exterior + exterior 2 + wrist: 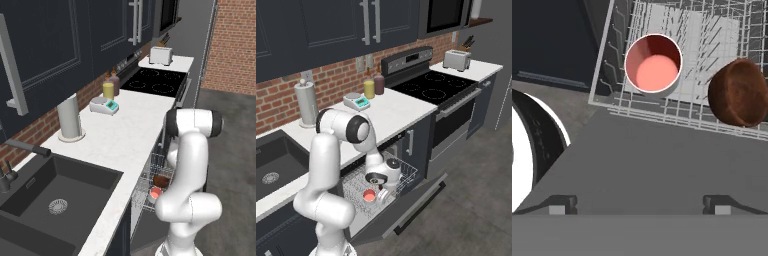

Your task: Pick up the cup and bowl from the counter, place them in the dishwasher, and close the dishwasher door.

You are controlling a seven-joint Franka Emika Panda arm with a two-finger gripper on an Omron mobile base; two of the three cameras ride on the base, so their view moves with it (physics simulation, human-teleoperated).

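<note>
The cup (653, 63) and bowl (739, 92) both sat in the dishwasher's pulled-out rack (687, 30), the bowl tipped on its side beside the upright cup. The gripper (640, 204) hung above the lowered door (642, 160), jaws wide apart and empty. The counter (127, 132) lay above.

Bowl (161, 180) half behind arm; rack (662, 107) cropped at top edge.
</note>
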